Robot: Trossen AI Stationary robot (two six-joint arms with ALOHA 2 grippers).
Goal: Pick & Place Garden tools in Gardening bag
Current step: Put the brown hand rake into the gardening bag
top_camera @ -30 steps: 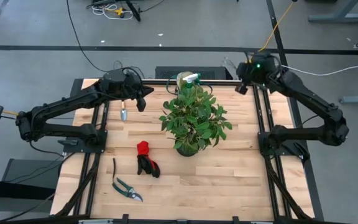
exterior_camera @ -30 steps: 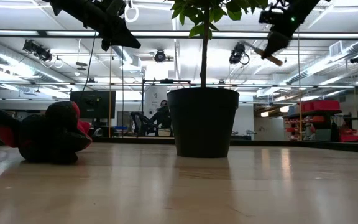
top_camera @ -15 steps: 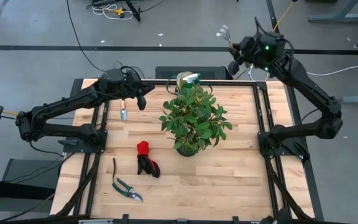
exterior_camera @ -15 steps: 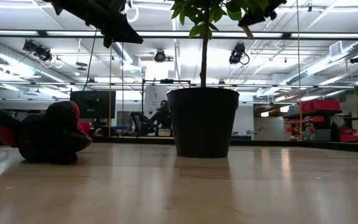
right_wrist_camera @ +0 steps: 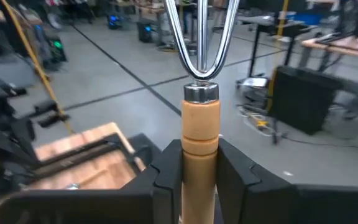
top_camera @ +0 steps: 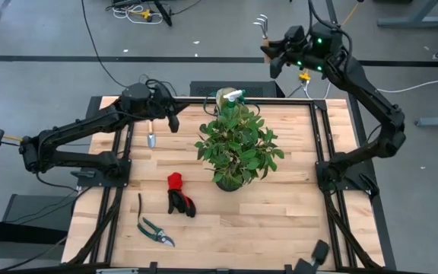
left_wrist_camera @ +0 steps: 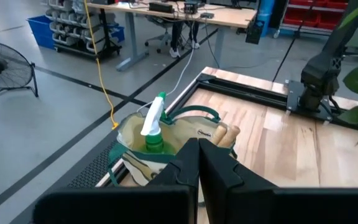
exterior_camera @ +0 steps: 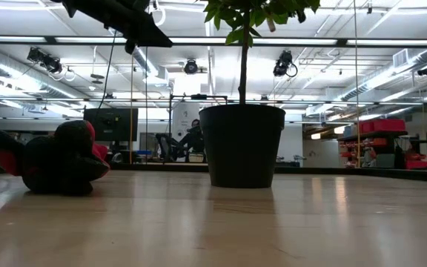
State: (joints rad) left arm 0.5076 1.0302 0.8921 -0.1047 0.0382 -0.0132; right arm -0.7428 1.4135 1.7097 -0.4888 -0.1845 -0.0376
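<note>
My right gripper (top_camera: 274, 52) is high up beyond the table's far edge, shut on a hand rake (top_camera: 263, 30) with a wooden handle and bright metal prongs (right_wrist_camera: 201, 31). The tan gardening bag (top_camera: 226, 97) stands at the far edge behind the potted plant. A green spray bottle (left_wrist_camera: 152, 124) and wooden handles (left_wrist_camera: 224, 133) stick out of its top. My left gripper (top_camera: 172, 122) hovers shut to the left of the bag, holding nothing. On the table lie a small trowel (top_camera: 151, 139), red-and-black gloves (top_camera: 179, 194) and pruning shears (top_camera: 155, 230). My right gripper pinches the rake's wooden handle (right_wrist_camera: 199, 134) between its two fingers (right_wrist_camera: 166, 168), a little behind the metal collar. The fingers lie across the handle, so the rake stands crosswise to them with its prongs out to one side. The rake is lifted clear, roughly upright.
The leafy potted plant (top_camera: 238, 144) stands mid-table in a dark pot (exterior_camera: 242, 144), right in front of the bag. Black frame rails (top_camera: 319, 137) run along the table's left and right sides. Bare wood shows to the right of the plant and along the near edge.
My right gripper has risen with the rake and gone from the table's far right corner out past the far edge and leftward. It has rolled, so the prongs now point away from the table. My left gripper has stayed shut beside the bag.
</note>
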